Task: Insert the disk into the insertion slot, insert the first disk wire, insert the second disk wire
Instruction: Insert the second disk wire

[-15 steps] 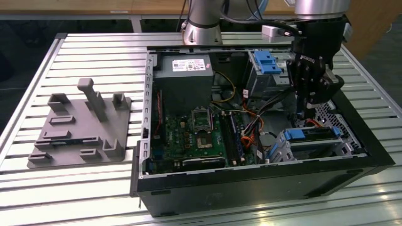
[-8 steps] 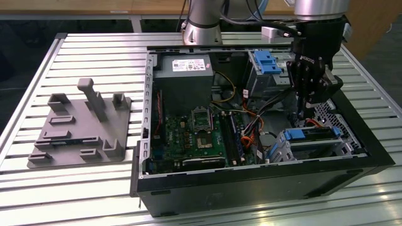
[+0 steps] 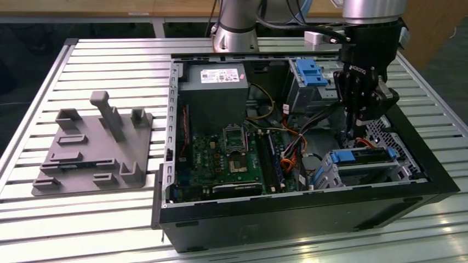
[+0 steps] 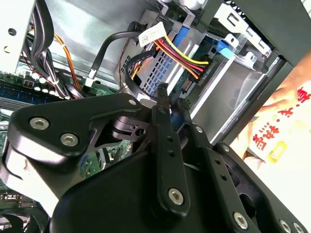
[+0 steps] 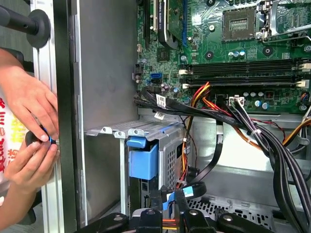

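just below pincer (image 3: 356,133), disk (image 3: 363,157) seated in insertion slot (image 3: 332,176), pincer fingers slightly apart

A green motherboard (image 3: 223,159) lies in the open case, beside the gripper. A grey fixture plate (image 3: 91,150) stands well apart from it.

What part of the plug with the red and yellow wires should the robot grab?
Probably the hard black plug itself, pinched across its flat faces, coming down through the case's open side. The wires are bendy and would flop.
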`<state>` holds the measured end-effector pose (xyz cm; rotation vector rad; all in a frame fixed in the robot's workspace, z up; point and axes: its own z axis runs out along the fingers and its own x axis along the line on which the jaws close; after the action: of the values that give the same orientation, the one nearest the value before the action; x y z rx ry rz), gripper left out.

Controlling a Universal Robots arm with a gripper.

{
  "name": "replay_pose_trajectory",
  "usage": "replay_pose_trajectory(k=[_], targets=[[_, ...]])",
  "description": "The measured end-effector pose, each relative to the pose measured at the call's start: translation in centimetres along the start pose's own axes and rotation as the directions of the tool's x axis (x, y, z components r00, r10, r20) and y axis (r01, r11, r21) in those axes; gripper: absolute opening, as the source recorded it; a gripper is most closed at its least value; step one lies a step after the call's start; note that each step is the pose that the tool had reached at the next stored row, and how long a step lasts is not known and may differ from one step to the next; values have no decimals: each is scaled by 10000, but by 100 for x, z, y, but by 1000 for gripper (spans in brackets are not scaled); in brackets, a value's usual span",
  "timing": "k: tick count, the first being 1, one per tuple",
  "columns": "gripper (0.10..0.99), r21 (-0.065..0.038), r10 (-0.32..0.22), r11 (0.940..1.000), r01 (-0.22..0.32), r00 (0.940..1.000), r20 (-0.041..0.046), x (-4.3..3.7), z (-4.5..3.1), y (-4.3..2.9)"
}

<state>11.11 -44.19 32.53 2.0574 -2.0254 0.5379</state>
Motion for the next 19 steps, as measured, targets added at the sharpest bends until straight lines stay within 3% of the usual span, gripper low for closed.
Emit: replay_pose_trajectory(k=[4, 8, 17, 19], targets=[[235, -41, 1, 10000, -1, 10000, 0, 0, 4, -29], [235, -239, -63, 9997, 63, 10000, 6, 0, 7, -60], [235, -268, -66, 9996, 66, 10000, 7, 0, 8, -63], [235, -314, -83, 9995, 84, 10000, 14, 3, 10, -74]])
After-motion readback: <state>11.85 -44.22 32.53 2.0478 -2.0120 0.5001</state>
